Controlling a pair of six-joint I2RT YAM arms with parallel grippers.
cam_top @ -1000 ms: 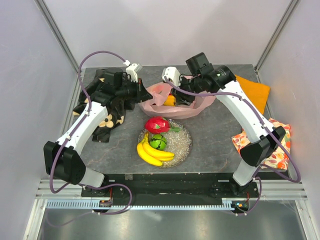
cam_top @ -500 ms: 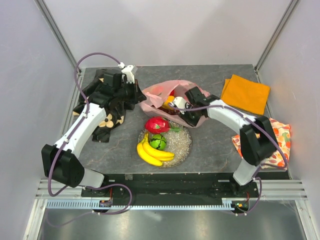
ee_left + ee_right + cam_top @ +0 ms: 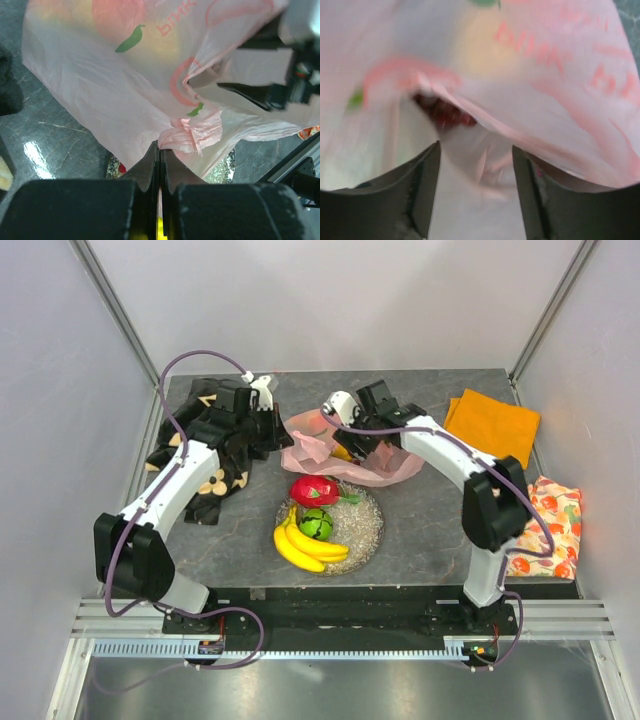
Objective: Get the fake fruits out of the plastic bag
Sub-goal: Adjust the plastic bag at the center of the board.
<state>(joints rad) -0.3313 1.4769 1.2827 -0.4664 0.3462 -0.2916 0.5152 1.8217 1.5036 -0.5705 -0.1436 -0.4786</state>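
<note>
Pinching, left gripper (image 3: 160, 150): jaws are pressed together on a bunched fold of the plastic bag (image 3: 125, 90). The hold is judged to be there so the mouth is propped open for the other arm.
Right gripper (image 3: 476, 175): jaws are spread and aimed into the bag's mouth. Only thin pink film is seen between them, and nothing is pinched.
Bag place: laid on the tabletop (image 3: 420, 520) just beyond the glitter plate (image 3: 372, 530). Whether its near hem touches the plate's rim cannot be told.
Fruits already out: banana bunch (image 3: 303, 545), green ball (image 3: 318, 524) and dragon fruit (image 3: 314, 489) are all set on the plate. The bananas are at its near-left and the dragon fruit at its far edge.
Fruits left in bag: a yellow piece (image 3: 343, 452) is seen at the mouth, beyond the plate. A dark red shape (image 3: 447, 114) is seen deeper in, blurred, and its kind cannot be told.
Fruit vs jaws: the red shape lies just ahead of the right jaws, a little left of their middle, not yet between them.
Step judged: a reach for the next fruit, with the task partly done.
Risk judged: film could be caught together with the fruit.
</note>
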